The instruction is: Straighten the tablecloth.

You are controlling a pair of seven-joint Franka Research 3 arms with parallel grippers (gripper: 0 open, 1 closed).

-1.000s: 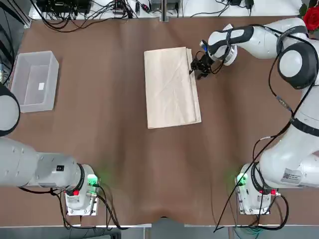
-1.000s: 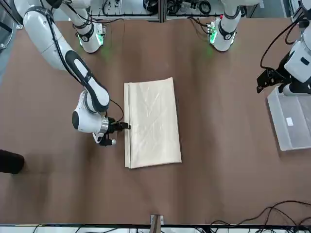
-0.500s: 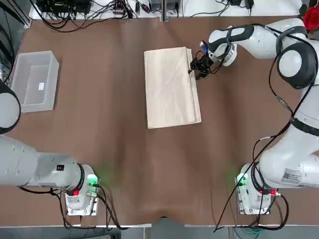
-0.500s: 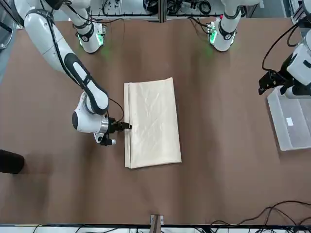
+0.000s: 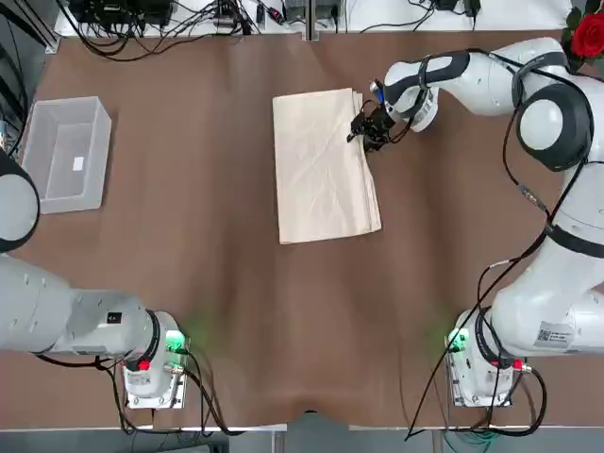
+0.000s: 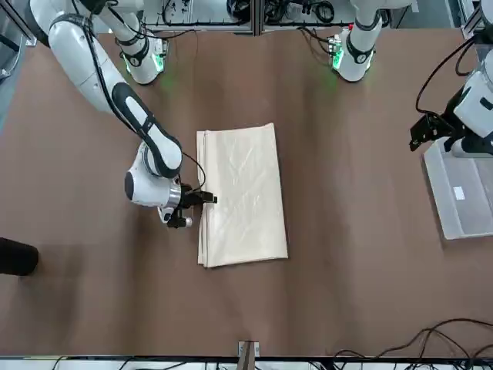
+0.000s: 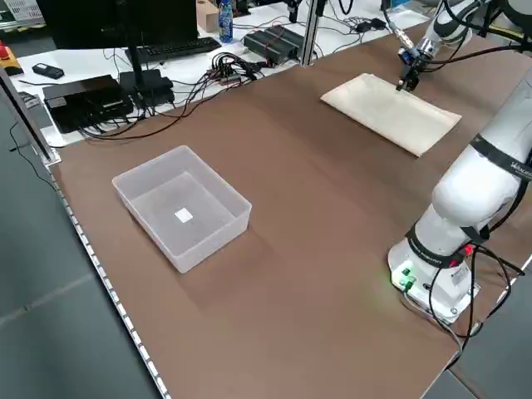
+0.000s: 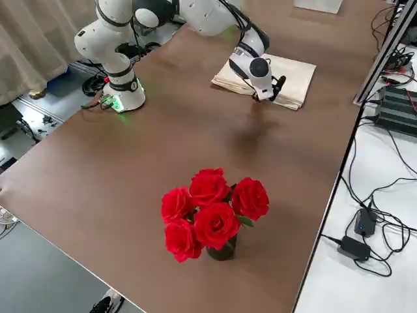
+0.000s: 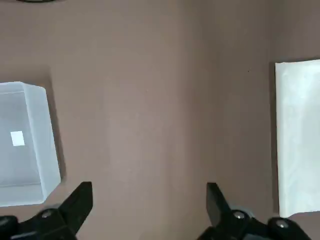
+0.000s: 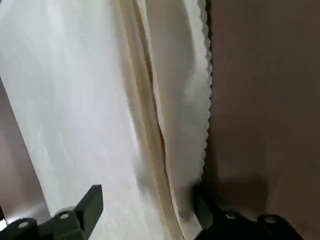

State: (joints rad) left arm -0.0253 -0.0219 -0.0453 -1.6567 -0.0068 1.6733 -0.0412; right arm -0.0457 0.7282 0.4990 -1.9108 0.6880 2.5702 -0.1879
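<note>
The tablecloth [image 5: 324,166] is a cream cloth folded into a long rectangle in the middle of the table, also seen as the tablecloth [image 6: 240,196] from the front. Its stacked layers show along its right-hand edge [image 10: 165,125]. My right gripper [image 5: 361,128] is low at that edge, near the far end. It stands open, with one finger over the cloth and the other over the brown table beside it [image 10: 147,205]. My left gripper [image 6: 424,131] hovers open beside the clear bin, far from the cloth. The left wrist view shows nothing between its fingers [image 9: 149,197].
A clear plastic bin [image 5: 30,142] with a small white label stands at the table's left. A vase of red roses [image 8: 212,212] stands at the far right corner. Cables and electronics lie beyond the far edge. A brown cover [image 5: 208,283] spans the table.
My right gripper has moved left from just beside the cloth onto its layered right-hand edge. The cloth has not shifted. The left arm has barely moved.
</note>
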